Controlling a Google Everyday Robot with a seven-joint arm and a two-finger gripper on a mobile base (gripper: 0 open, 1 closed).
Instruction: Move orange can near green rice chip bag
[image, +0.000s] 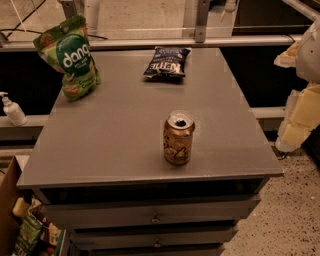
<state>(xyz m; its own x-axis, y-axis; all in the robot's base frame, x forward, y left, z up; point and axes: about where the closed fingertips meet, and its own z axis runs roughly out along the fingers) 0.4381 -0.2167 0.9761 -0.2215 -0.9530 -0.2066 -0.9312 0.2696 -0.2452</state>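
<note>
The orange can (178, 138) stands upright near the front middle of the grey table (100, 145), its silver top opened. The green rice chip bag (70, 56) stands at the table's far left corner, leaning a little, with white "dang" lettering. My gripper (296, 120) shows as pale white and yellowish parts at the right edge of the view, off the table's right side, well to the right of the can and far from the bag. It holds nothing that I can see.
A dark blue chip bag (166, 62) lies flat at the far middle of the table. A white pump bottle (12, 110) stands on a ledge to the left. Drawers (155, 215) sit below the tabletop. Snack items (27, 235) fill a bin at lower left.
</note>
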